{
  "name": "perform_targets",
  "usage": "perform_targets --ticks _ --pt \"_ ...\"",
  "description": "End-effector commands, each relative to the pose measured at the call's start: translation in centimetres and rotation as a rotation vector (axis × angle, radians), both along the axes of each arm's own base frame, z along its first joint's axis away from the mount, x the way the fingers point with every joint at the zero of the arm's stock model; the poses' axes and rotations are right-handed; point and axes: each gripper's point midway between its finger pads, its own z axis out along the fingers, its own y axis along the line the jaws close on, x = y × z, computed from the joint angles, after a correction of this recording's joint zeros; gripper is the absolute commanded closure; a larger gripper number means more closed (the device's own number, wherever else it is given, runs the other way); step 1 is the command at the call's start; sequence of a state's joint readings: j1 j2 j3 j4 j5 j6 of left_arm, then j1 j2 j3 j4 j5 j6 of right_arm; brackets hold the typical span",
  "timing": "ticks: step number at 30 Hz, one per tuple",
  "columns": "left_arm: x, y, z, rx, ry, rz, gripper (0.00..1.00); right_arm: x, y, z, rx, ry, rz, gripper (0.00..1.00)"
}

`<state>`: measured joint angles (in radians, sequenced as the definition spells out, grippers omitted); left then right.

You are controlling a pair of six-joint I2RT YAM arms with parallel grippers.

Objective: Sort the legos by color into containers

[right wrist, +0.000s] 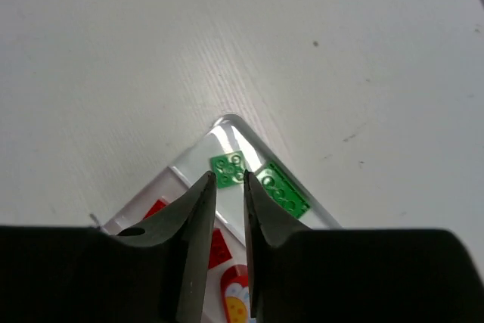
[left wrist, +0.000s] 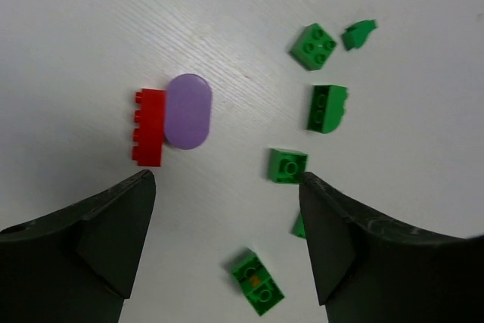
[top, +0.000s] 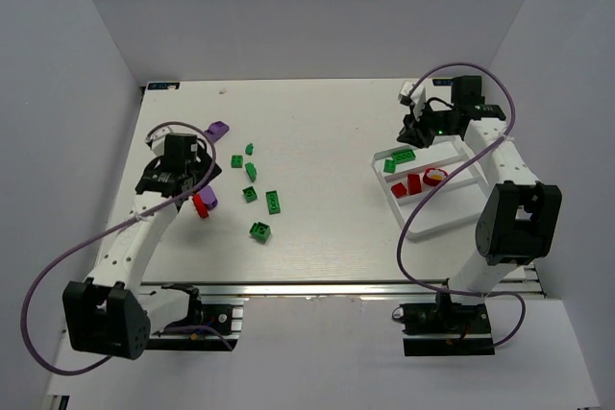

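Left gripper (left wrist: 227,179), jaws wide apart and empty, hovers over a small red studded plastic brick (left wrist: 149,127) touching a rounded purple brick (left wrist: 187,110). Right gripper (right wrist: 228,179), jaws a narrow slit apart and empty, hangs over green bricks (right wrist: 283,191) in the far compartment of the white plastic tray (top: 437,221).

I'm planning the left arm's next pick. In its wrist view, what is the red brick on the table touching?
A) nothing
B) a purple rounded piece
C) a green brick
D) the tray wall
B: the red brick lies flush against the purple rounded piece, while the nearest green brick sits clearly apart from both.
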<state>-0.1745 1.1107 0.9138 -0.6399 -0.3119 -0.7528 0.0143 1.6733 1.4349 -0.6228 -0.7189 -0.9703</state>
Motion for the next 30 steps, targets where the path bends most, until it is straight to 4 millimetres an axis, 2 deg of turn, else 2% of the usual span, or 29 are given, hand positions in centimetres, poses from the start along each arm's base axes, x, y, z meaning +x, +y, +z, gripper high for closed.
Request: perform_targets --ticks 1,5,6,8,10,16,19,24,30 --pt "-0.7 0.9 -1.0 0.031 0.122 -0.059 0.16 -2.3 2.4 0.6 0.153 0.145 0.019 0.73" --pt "-0.7 1.3 -3.5 0.062 0.251 -0.103 0.16 -3.5 3.4 0.1 0.155 0.141 0.047 0.42" --pt "-0.5 1.2 -3.5 0.063 0.260 -0.114 0.14 -4.0 3.5 -0.1 0.162 0.147 0.047 0.38" --pt "-0.7 0.9 -4.3 0.064 0.303 -0.156 0.06 -4.3 3.8 -0.2 0.175 0.148 0.049 0.36" --pt "-0.9 0.9 -4.6 0.066 0.323 -0.161 0.02 -4.4 3.9 -0.2 0.181 0.147 0.051 0.36" --pt "-2.5 1.9 -7.4 0.121 0.445 -0.171 0.02 -4.3 4.1 -0.5 0.196 0.153 0.054 0.35" --pt "-2.2 1.8 -8.7 0.121 0.453 -0.177 0.06 -4.2 4.3 -0.5 0.208 0.160 0.056 0.35" --pt "-1.8 1.5 -10.6 0.114 0.478 -0.194 0.21 -4.2 4.4 -0.5 0.218 0.173 0.051 0.35" --pt "-1.4 1.7 -12.0 0.130 0.496 -0.197 0.28 -4.1 4.4 -0.5 0.219 0.173 0.044 0.36"
